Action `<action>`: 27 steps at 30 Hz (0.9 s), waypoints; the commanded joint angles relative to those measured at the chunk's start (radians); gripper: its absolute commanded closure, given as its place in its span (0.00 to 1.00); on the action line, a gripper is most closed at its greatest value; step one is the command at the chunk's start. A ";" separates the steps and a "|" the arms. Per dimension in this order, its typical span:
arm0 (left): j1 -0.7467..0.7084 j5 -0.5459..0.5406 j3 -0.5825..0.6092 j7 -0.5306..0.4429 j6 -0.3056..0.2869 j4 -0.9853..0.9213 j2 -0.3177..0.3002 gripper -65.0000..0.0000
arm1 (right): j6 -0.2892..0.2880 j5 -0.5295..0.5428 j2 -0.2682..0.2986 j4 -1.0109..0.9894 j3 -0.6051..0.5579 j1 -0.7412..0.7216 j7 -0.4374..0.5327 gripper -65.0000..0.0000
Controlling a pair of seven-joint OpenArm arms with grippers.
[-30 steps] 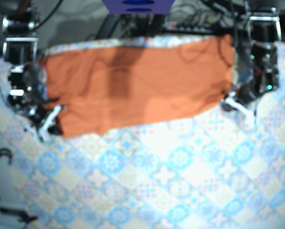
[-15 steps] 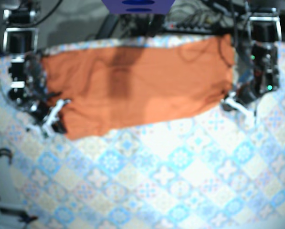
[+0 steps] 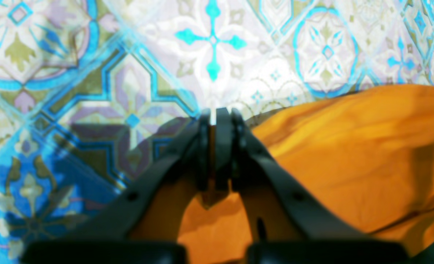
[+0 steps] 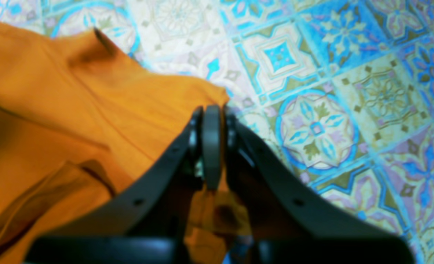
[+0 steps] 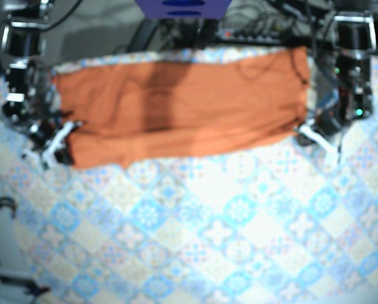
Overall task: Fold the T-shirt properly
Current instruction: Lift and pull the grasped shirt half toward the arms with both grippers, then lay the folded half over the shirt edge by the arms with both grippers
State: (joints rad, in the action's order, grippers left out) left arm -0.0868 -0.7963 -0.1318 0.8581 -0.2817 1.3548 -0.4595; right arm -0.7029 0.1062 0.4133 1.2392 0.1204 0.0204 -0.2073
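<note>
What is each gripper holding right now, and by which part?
Both hold the orange fabric T-shirt: the left gripper pinches its lower corner on the base view's right, the right gripper the lower corner on that view's left.

- T-shirt (image 5: 176,107): plain orange;
- desk (image 5: 226,228): tile pattern of blue, turquoise, cream and olive floral medallions;
- left tool (image 3: 217,116) and right tool (image 4: 211,112): black

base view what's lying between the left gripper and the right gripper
The orange T-shirt stretches from right gripper to left gripper, seen in the base view.
</note>
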 commanded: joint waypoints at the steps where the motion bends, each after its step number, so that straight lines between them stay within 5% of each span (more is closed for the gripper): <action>1: 0.011 -0.012 -0.006 -0.013 -0.004 0.018 -0.029 1.00 | 0.005 0.039 0.020 0.032 0.011 -0.006 0.033 1.00; 27: -0.063 0.074 -0.007 -0.086 -0.109 0.018 -0.069 1.00 | 0.005 0.051 0.039 0.092 0.117 0.123 0.053 1.00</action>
State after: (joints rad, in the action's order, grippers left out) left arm -0.1562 -0.7139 -0.1299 0.7910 -0.3878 1.3571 -0.5095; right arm -0.7029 0.1390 0.4305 1.3113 0.2256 0.1532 -0.1806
